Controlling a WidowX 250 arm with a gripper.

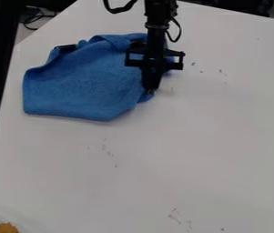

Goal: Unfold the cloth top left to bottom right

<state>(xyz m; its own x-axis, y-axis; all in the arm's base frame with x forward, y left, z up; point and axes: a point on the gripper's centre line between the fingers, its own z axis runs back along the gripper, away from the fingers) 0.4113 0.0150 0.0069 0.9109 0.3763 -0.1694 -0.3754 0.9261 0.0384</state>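
Nearest is a small orange-yellow object at the lower left corner, beside the white table. Beyond it, up the table and left of centre, lies the blue cloth, its near edge fairly smooth, its far edge bunched into folds. Its long axis seems to slant from lower left to upper right. The black gripper hangs down at the cloth's right side, its tip by a small blue corner. I cannot tell whether it is clenched on that corner or released. What matters for the coming move is that most of the cloth lies left of the tip, with the top left folds up and across from it. If that corner is held, drawing it down and right would likely open the cloth; a loose hold could slip off. Farthest, dark cables lie past the table edge.
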